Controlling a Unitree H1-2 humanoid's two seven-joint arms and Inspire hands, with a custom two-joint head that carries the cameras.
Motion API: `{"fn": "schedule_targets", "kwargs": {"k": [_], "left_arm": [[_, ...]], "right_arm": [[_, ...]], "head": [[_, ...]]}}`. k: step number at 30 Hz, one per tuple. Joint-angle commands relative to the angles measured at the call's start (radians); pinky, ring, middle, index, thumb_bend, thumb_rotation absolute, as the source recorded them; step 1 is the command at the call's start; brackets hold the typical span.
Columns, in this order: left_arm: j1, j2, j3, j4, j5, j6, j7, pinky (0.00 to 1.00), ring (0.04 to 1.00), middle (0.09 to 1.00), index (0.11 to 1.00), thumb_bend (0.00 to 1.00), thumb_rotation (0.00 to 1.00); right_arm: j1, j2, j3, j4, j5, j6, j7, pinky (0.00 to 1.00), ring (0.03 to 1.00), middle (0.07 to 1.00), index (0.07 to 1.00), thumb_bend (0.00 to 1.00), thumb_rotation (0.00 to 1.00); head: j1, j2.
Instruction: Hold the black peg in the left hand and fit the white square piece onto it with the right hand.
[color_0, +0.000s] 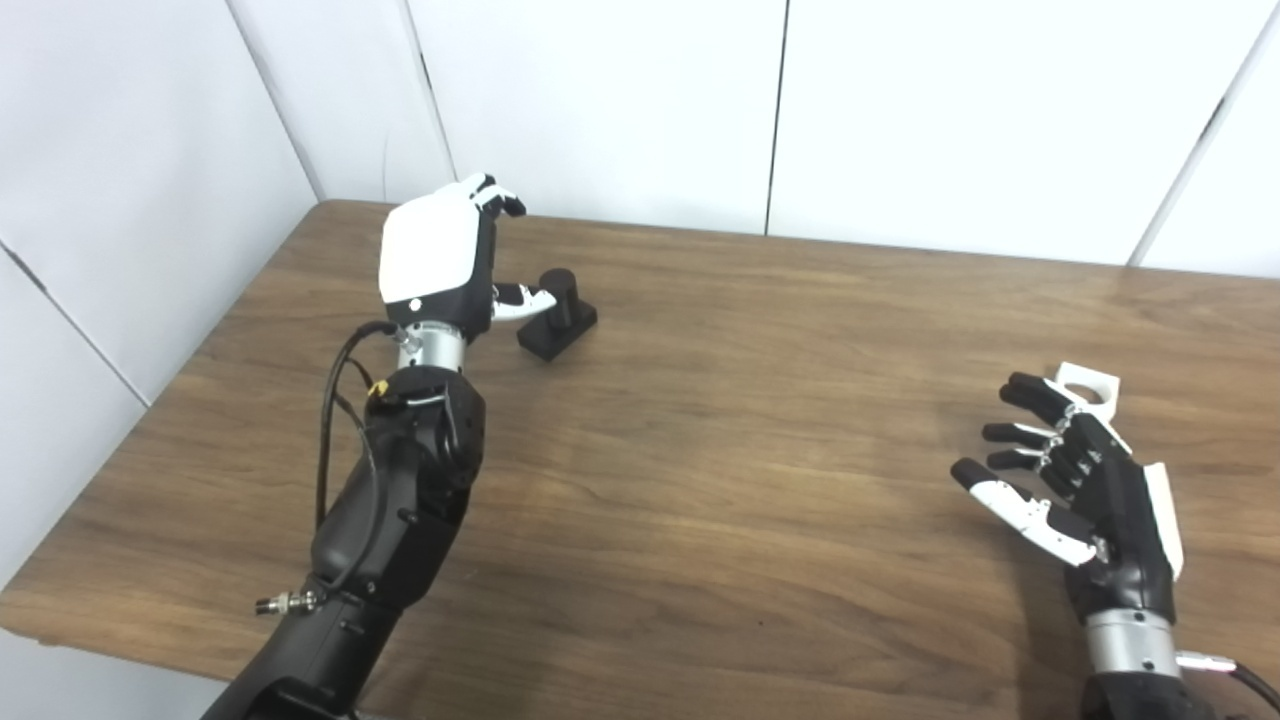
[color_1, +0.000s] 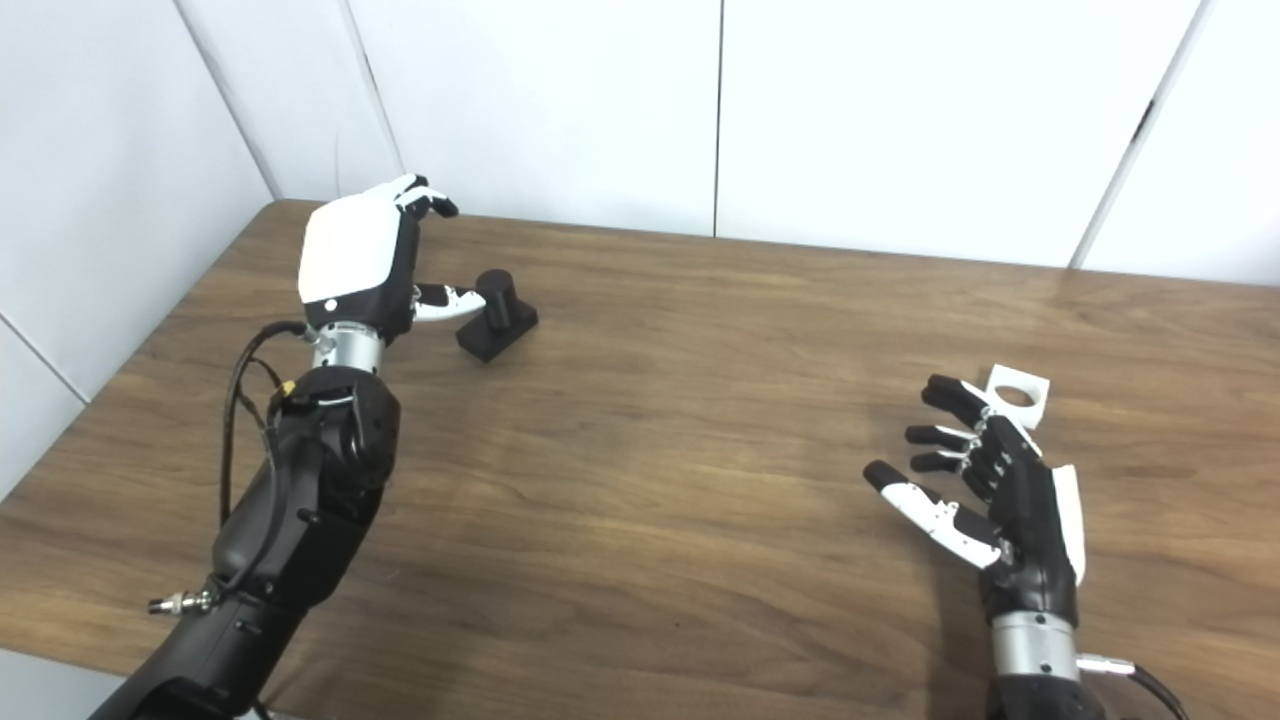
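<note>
The black peg (color_0: 559, 312), a short cylinder on an oblong black base, stands on the wooden table (color_0: 760, 420) at the back left. My left hand (color_0: 440, 255) hovers just left of it, open, thumb reaching toward the cylinder and close to it; I cannot tell whether the thumb touches it. The white square piece (color_0: 1088, 389), with a round hole, lies flat at the right side. My right hand (color_0: 1075, 480) is open, palm turned left, fingers spread just in front of the white piece and partly covering its near edge.
White wall panels (color_0: 620, 110) close off the table's back and left sides. The table's left edge (color_0: 150, 400) runs close beside my left arm. A cable (color_0: 335, 400) loops off the left forearm.
</note>
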Motion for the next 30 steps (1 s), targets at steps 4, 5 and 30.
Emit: {"fn": "schedule_targets", "kwargs": {"k": [4,5,30], "left_arm": [[-0.072,-0.005,0.017,0.02,0.093,0.045,-0.054,0.84,0.938,0.925,0.694,0.83,0.43],[-0.074,-0.011,0.023,0.022,0.104,0.045,-0.069,0.88,0.952,0.934,0.698,0.83,0.45],[-0.082,-0.102,0.068,0.196,0.146,0.045,-0.07,0.86,0.934,0.909,0.646,0.89,0.53]], "right_arm": [[0.008,-0.003,-0.006,-0.007,0.003,-0.024,0.001,0.53,0.646,0.777,0.752,0.77,0.2],[0.008,-0.003,-0.006,-0.007,0.003,-0.023,0.001,0.54,0.648,0.779,0.755,0.77,0.2],[0.014,0.011,0.001,-0.014,-0.017,-0.025,-0.005,0.51,0.631,0.763,0.745,0.77,0.22]], "head": [[-0.001,0.003],[-0.001,0.003],[-0.017,0.013]]}}
